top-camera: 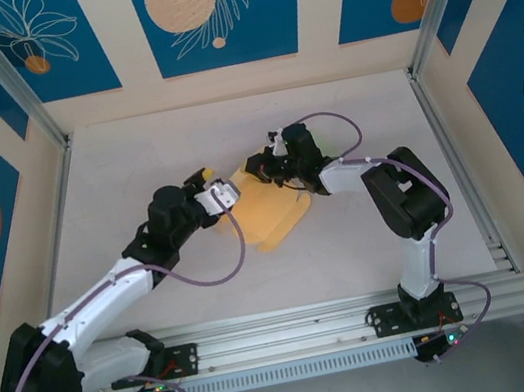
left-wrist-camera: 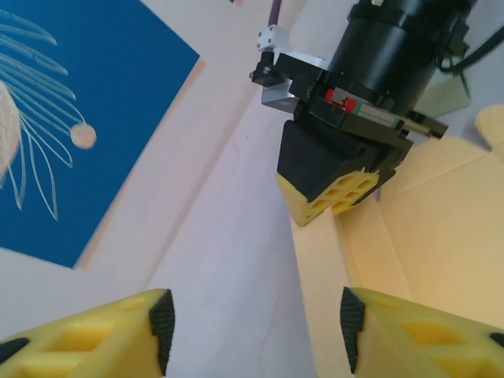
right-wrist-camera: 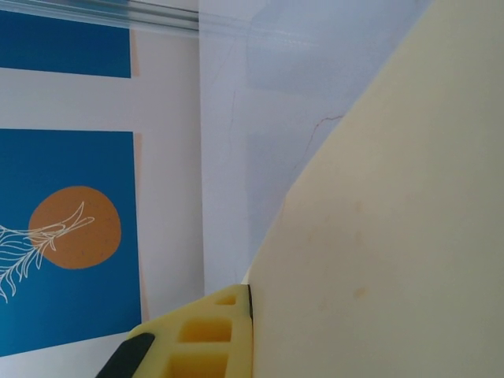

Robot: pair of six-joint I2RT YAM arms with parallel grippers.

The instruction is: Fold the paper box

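Noting for you: the paper box lies mostly flat on the bench, immediately right of your left fingers, which stand open and empty at its left edge. Beyond, the right fingers are clamped on its far flap.

The left arm and right arm are white with chunky black joints, and a thin purple cable loops along each. The left claw has yellow fingers with square holes and black pads. The right claw has a silver bracket and a red and green strip.
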